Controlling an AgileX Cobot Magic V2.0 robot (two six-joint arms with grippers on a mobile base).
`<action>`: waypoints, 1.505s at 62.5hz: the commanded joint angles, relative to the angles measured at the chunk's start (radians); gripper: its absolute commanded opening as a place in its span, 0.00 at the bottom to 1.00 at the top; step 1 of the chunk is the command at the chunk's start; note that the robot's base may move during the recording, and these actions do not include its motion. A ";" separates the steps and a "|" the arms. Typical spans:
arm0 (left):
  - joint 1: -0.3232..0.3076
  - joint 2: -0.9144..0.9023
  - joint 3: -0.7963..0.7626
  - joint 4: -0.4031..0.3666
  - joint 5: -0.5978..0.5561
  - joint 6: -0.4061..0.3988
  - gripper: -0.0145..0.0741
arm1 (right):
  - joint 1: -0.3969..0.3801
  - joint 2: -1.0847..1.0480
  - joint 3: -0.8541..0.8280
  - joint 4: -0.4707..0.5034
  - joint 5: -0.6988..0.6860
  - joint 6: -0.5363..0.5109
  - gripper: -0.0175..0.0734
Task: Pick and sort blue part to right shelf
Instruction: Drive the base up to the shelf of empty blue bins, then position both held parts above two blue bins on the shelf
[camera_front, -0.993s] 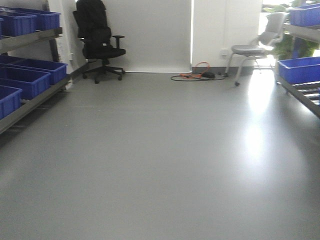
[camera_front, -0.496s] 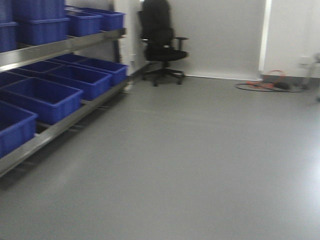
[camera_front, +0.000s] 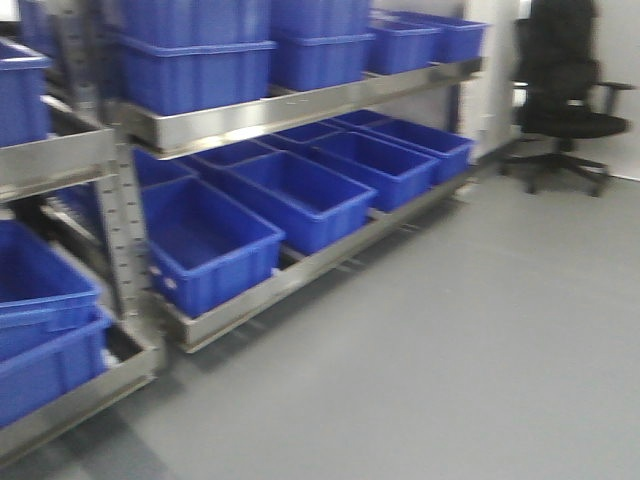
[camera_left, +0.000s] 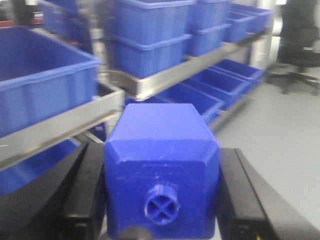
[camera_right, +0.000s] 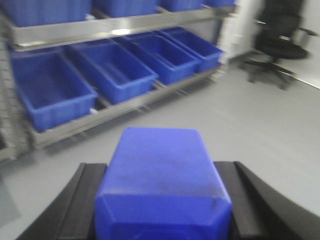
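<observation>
On the far left of the front view, one bay of the metal shelf rack (camera_front: 300, 108) shows three blue bins: one on the upper level (camera_front: 20, 90) and two low down, one above the other (camera_front: 40, 290). Right of the upright post (camera_front: 120, 230), the upper level carries two stacks of two bins (camera_front: 195, 75) and two single bins beyond them. The lower level holds a front row of four open bins (camera_front: 220, 268); the insides that show are bare blue, and more bins sit partly hidden behind. Farther right lies grey floor (camera_front: 450, 350), with one black office chair (camera_front: 565, 110) at the far edge. The left hand (camera_left: 161, 152) pinches a blue block (camera_left: 160, 130) between its two black fingers (camera_left: 87, 195). The block's near end slopes in to a small round stub marked with a cross. The right hand (camera_right: 159, 172) is clamped on the blue part (camera_right: 160, 195), its fingers (camera_right: 82, 205) pressed to both flanks above the floor. The near end is bevelled, and the frame cuts off whatever knob it bears.
</observation>
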 joint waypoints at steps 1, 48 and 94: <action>0.000 0.013 -0.030 -0.005 -0.092 -0.008 0.62 | -0.004 0.006 -0.030 -0.009 -0.090 -0.009 0.66; 0.000 0.013 -0.030 -0.005 -0.092 -0.008 0.62 | -0.004 0.006 -0.030 -0.009 -0.090 -0.009 0.66; 0.000 0.013 -0.030 -0.005 -0.092 -0.008 0.62 | -0.004 0.006 -0.030 -0.009 -0.090 -0.009 0.66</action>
